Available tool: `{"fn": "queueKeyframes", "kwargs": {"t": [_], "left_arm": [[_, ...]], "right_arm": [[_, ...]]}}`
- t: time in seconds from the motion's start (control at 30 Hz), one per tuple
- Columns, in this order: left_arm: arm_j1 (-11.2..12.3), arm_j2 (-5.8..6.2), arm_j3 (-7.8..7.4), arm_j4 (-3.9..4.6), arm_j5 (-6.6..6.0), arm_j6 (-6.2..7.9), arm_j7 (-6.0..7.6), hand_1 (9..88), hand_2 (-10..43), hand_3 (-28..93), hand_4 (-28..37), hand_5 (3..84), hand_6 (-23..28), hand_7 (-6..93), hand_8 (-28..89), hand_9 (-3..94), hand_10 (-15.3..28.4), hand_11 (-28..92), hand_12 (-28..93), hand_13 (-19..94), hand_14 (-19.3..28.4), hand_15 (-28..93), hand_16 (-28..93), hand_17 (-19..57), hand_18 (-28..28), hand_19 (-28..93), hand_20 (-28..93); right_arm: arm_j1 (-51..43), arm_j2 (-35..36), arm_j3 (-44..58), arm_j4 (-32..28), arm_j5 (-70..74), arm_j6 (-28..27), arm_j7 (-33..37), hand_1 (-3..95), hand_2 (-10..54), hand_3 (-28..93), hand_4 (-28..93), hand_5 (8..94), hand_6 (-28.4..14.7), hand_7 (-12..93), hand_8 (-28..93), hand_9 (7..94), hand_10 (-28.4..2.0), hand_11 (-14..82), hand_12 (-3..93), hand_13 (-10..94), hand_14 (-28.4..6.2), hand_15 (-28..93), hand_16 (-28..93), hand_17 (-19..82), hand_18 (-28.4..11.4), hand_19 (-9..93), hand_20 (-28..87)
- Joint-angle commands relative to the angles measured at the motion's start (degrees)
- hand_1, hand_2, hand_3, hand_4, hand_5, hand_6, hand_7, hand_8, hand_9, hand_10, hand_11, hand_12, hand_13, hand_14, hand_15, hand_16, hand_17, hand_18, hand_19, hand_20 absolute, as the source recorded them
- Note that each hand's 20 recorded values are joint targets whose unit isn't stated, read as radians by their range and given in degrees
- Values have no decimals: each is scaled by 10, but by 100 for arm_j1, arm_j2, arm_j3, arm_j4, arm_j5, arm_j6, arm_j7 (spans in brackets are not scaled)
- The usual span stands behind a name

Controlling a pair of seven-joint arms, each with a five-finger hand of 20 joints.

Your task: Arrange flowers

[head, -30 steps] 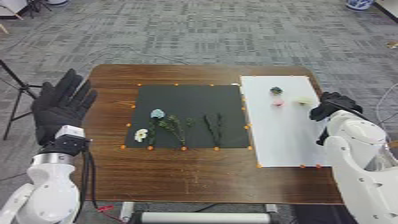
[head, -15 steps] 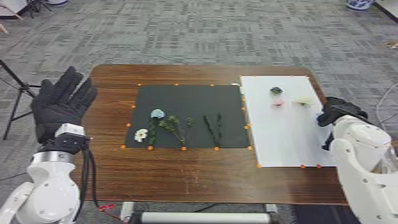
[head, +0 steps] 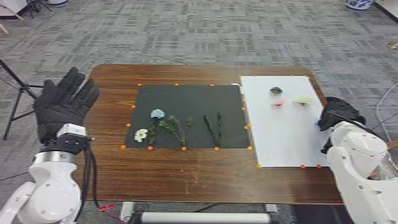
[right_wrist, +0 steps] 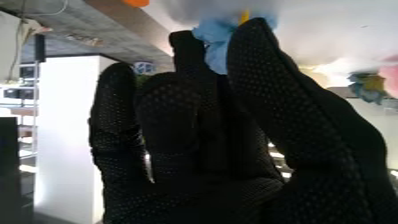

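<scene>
Holding a light blue flower (right_wrist: 213,32) in the right robot hand (head: 336,119), gripped between thumb and fingers, at the right of the head view. Near the white sheet (head: 284,137) there, by its right edge; impossible to tell about contact between flower and sheet.

On that sheet, in the upper right of the frame, three loose blossoms: at the top a dark blue one (head: 275,90), just below it a pink one (head: 278,103), and to the right of the pink a cream one (head: 303,100). Set apart from one another.

Laid out on the dark mat (head: 182,95) in the middle of the frame, along its lower half: a white flower (head: 140,134) at the lower left, a pale blue flower head (head: 157,113) above and to its right, then a green leafy sprig (head: 178,131) and, farther right, a pair of dark stems (head: 213,131) side by side.

Edged with orange dots (head: 216,148), mat and sheet alike, and both flat on the brown wooden bench (head: 160,182).

At the left of the frame, by the bench's left edge, the left robot hand (head: 60,107): open, empty, with fingers spread and directed toward the top of the frame.
</scene>
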Motion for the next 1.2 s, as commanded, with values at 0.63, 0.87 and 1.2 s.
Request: {"fn": "queueKeyframes", "kwargs": {"t": [0.63, 0.87, 1.2], "left_arm": [[283, -192, -333, -106, 39, -68, 36, 239, 156, 695, -283, 387, 75, 108, -101, 303, 126, 153, 54, 238, 138, 178, -33, -64, 139, 337, 75], [421, -255, -406, -152, 38, -63, 43, 240, 157, 693, -283, 388, 76, 107, -101, 304, 126, 153, 54, 238, 137, 178, -33, -64, 139, 337, 76], [500, -349, -400, -150, 48, -57, -25, 241, 158, 692, -283, 388, 75, 108, -101, 305, 128, 155, 54, 238, 137, 178, -33, -64, 140, 337, 76]], "right_arm": [[-594, -7, -44, -704, -16, 1511, -104, 585, -64, 647, -282, 753, 13, 283, 3, 799, -77, 66, 246, 752, -67, 698, 294, 391, -197, 790, 322], [-613, -18, -240, -1231, 97, 1860, -302, 580, -67, 664, -283, 756, 9, 286, 11, 804, -77, 65, 252, 754, -66, 694, 295, 393, -196, 791, 322], [-22, -913, -1141, -1175, 313, 1779, -779, 578, -68, 670, -283, 757, 6, 279, 14, 805, -79, 63, 253, 754, -64, 672, 292, 390, -194, 786, 320]]}}
